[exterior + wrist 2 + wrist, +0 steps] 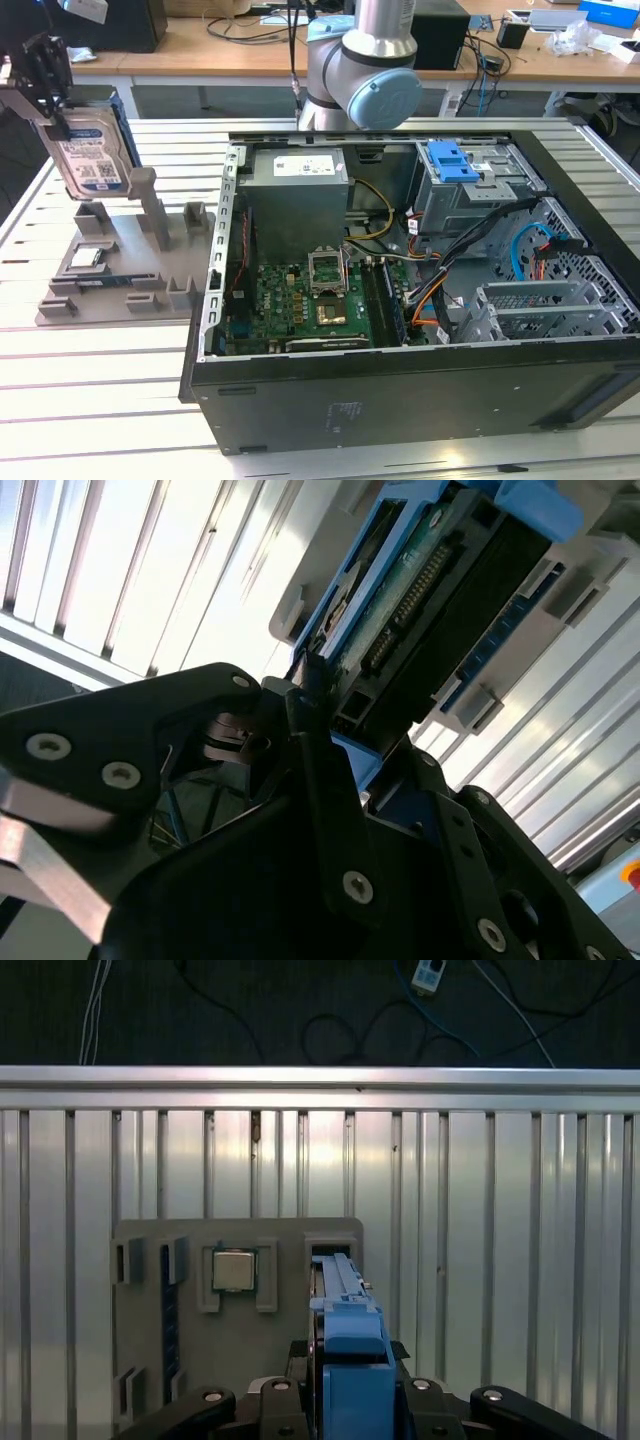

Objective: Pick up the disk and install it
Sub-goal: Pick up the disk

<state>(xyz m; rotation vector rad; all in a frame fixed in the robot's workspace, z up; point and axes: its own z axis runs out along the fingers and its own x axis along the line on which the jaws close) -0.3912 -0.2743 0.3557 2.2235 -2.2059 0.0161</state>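
Silver metal edged in blue, the disk [92, 150] is seen at the upper left of the exterior view, clamped at its upper end by the gripper [52, 105], whose fingers are closed on it. Its long axis is held upright, and its lower end is placed just over a slot of the grey fixture [120, 270]. Whether it is clear of that slot cannot be told. The grey drive cage [480, 200] inside the open computer case [400, 400] is found well apart, right of centre in the frame.
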